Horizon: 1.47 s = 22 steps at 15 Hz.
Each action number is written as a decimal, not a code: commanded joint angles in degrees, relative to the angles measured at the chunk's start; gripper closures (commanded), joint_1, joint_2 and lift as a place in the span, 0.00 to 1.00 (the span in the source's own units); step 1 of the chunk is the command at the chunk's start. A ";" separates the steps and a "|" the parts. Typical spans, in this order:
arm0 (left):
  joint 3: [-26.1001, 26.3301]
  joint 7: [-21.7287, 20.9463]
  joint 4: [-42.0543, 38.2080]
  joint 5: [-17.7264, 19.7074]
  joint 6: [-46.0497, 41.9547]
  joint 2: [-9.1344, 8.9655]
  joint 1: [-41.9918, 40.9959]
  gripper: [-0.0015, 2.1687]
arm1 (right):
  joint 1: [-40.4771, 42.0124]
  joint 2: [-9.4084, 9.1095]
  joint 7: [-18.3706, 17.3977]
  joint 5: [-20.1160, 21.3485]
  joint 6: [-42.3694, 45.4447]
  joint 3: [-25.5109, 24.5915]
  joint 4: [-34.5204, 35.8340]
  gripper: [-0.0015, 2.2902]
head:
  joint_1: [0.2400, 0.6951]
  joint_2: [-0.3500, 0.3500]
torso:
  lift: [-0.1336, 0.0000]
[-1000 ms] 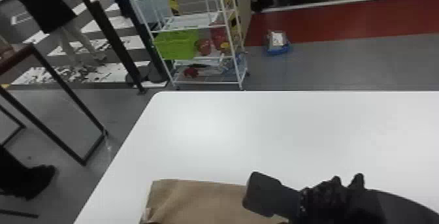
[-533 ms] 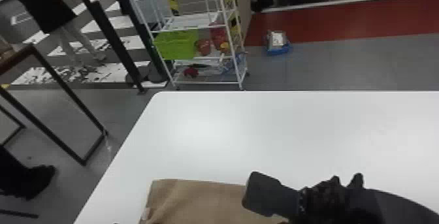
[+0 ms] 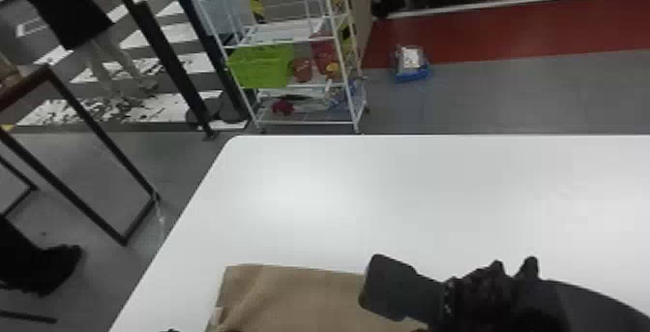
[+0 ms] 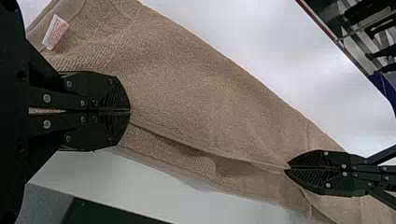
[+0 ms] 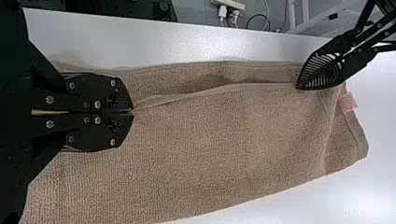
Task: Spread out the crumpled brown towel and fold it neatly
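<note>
The brown towel (image 3: 295,292) lies on the white table, one long strip folded over lengthwise with a loose edge along it. Over its right part in the head view is my right gripper (image 3: 401,290); a dark sliver of my left gripper (image 3: 170,329) shows at the bottom edge. In the left wrist view my left gripper (image 4: 130,111) is shut on the towel's loose edge, not far from the white tag (image 4: 55,32). My right gripper (image 5: 133,111) in the right wrist view is shut on the same edge farther along, the towel (image 5: 224,140) lying between the two.
The white table's (image 3: 387,200) left edge slants down beside the towel. Beyond the table stand a white shelf rack (image 3: 290,123) with a green basket (image 3: 261,67) and, on the floor, a blue tray (image 3: 411,74). A dark metal frame (image 3: 92,210) stands to the left.
A small dark part of the left gripper has come into sight at the bottom edge of the head view, left of the towel. The right arm and the towel's far edge look unmoved.
</note>
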<state>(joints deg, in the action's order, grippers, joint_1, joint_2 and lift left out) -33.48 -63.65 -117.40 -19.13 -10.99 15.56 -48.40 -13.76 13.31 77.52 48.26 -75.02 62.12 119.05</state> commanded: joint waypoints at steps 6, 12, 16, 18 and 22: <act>-0.27 -0.07 0.41 -1.09 -2.05 -0.18 -0.30 0.35 | -0.30 -0.30 0.80 -0.10 0.35 -0.07 -0.23 0.58 | 1.00 1.00 | 0.08; 0.70 -0.42 0.59 -2.32 0.41 0.18 0.85 0.46 | -0.30 -0.30 0.80 -0.10 0.18 -0.16 -0.23 0.58 | 1.00 1.00 | 0.08; 0.26 -1.30 0.59 -1.79 -0.12 0.18 0.76 0.45 | -0.30 -0.30 0.80 -0.10 0.35 -0.25 -0.23 0.58 | 1.00 1.00 | 0.08; -0.79 -1.39 -0.11 -1.00 -1.00 -0.09 0.14 0.37 | -0.47 -0.39 0.80 -0.19 0.53 -0.25 -0.66 0.58 | 1.00 1.00 | 0.08; -0.88 -1.83 -0.99 0.85 -1.52 -0.53 -0.30 0.34 | -0.47 -0.39 0.80 -0.19 0.35 -0.16 -0.75 0.58 | 1.00 1.00 | 0.08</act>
<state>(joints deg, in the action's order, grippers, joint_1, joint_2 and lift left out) -34.66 -65.49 -118.35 -18.53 -12.49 15.17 -48.62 -14.24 12.91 77.52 48.08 -74.50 62.03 118.31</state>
